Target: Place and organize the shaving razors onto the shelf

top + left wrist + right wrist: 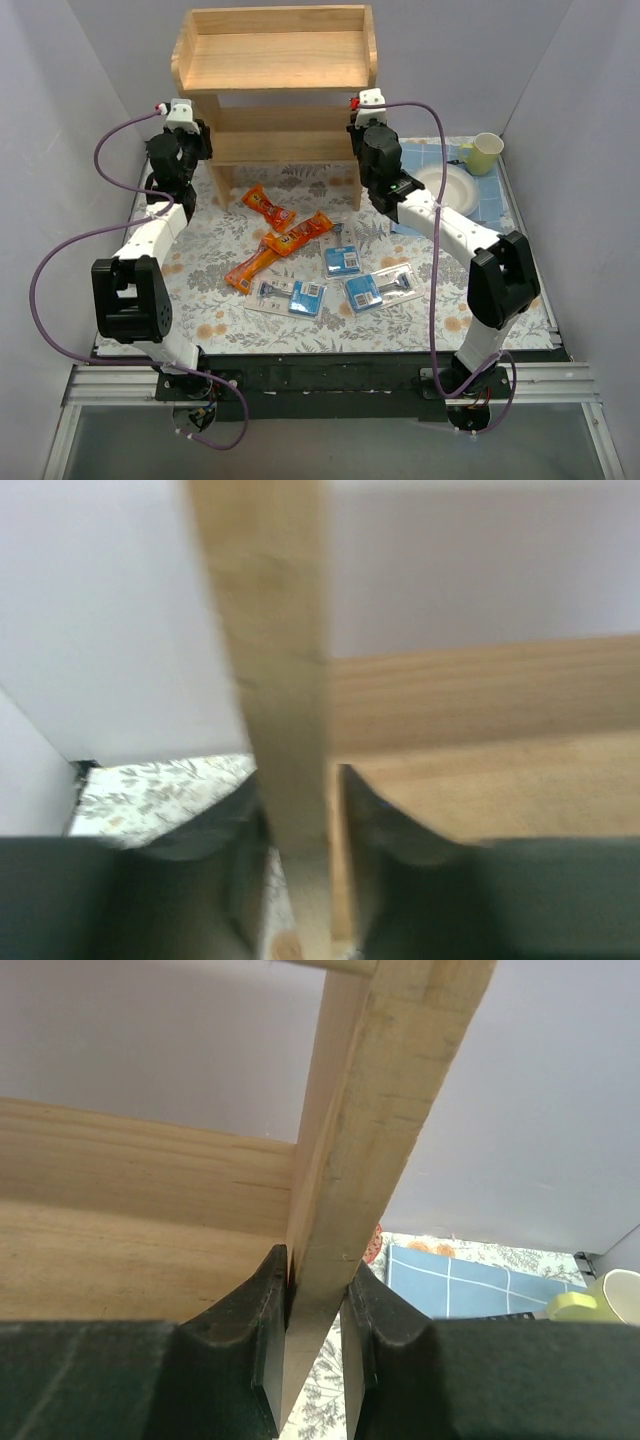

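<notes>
The wooden shelf (272,62) stands at the back of the table. My left gripper (198,143) is opening around its left side panel, which stands between the jaws in the left wrist view (296,800). My right gripper (363,138) is shut on the right side panel, pinched between both fingers in the right wrist view (318,1275). Three shaving razors in clear packs with blue cards lie on the floral cloth: one in the middle (342,259), one at the front left (298,297) and one at the front right (377,290). The shelf tiers hold nothing.
Three orange snack packets (268,207) (301,235) (249,269) lie left of the razors. A white plate (447,188) on a blue cloth (417,158) and a pale green cup (486,152) sit at the back right. White walls close in both sides.
</notes>
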`<state>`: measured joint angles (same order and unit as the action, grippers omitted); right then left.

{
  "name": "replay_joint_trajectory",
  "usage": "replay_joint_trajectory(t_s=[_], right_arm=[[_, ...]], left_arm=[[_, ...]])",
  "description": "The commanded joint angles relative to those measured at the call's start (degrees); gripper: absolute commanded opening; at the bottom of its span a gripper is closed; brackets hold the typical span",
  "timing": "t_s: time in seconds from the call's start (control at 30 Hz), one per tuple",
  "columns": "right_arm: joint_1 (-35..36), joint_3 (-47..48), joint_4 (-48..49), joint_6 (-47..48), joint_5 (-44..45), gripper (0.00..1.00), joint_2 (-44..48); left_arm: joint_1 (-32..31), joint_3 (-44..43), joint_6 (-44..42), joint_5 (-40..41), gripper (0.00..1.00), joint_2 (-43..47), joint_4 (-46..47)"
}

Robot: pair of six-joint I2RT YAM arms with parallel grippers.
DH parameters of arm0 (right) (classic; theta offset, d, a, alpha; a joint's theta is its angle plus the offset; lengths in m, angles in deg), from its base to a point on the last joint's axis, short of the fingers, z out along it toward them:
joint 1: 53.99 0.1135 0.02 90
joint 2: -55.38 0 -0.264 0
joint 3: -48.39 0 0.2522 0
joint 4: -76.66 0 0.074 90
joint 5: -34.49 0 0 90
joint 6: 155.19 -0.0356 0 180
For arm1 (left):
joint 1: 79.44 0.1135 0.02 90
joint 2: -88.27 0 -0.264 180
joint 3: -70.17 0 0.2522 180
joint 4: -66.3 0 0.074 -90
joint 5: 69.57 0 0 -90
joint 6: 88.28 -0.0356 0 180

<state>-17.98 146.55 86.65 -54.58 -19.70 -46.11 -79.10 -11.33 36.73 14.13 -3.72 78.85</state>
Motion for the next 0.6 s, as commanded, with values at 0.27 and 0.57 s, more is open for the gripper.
replay_joint_trajectory(t_s=[0.27, 0.57], right_arm=[[-1.9, -21.4, -33.5, 15.1, -18.5, 0.79, 35.3], [-7.6, -30.8, -67.1, 38.7, -54.3, 0.83, 39.8]], left_arm=[[-4.2, 9.6, 3.3, -12.3, 0.98, 31.7, -31.1], [-4.2, 20.4, 6.7, -12.5, 0.98, 40.7, -45.7]])
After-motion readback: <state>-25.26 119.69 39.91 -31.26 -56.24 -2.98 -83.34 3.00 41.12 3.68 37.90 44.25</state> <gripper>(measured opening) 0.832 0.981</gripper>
